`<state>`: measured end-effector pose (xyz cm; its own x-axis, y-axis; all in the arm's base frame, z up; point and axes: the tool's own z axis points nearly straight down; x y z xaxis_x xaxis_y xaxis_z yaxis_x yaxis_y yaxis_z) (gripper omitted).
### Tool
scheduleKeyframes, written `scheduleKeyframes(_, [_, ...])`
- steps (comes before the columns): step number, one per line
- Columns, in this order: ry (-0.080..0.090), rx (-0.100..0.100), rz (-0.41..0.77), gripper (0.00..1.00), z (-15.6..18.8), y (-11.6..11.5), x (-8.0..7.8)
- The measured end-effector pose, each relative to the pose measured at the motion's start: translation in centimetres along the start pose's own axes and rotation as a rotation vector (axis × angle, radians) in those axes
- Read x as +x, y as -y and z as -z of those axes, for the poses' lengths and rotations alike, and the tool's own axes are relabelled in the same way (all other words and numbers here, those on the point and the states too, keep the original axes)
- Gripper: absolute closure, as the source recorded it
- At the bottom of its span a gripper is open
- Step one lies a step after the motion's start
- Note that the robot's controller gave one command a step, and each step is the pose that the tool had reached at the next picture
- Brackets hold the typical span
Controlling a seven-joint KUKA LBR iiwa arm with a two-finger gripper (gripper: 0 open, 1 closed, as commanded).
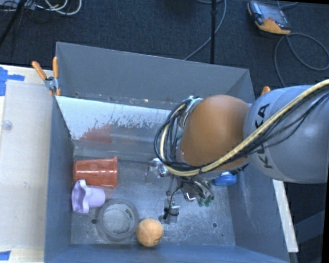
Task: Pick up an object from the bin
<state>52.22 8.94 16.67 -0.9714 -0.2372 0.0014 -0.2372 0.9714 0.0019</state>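
My gripper [170, 211] hangs below the arm's wrist over the bin floor, right of centre, with bare floor under it. An orange-tan ball [149, 232] lies just below and left of it near the front wall, apart from it. A clear round dish [116, 220] sits to the left of the ball. Beyond the dish lies a pale purple plastic piece [86, 197]. Above that, an orange cup [97, 171] rests on its side. A blue thing [225, 178] peeks out from behind the arm on the right.
The arm and its orange cover with looped cables hang over the bin's middle and right, hiding the floor beneath. The loose things sit along the left and front of the bin.
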Motion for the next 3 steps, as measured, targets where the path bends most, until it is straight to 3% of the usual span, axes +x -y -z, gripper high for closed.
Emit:
scheduleKeyframes(1, [-0.003,0.002,0.171,0.00,-2.7,0.3,1.9])
scheduleKeyframes(2, [-0.001,0.001,0.190,0.00,-4.7,0.2,2.5])
scheduleKeyframes(3, [-0.002,0.004,0.415,0.00,-7.1,-1.5,3.5])
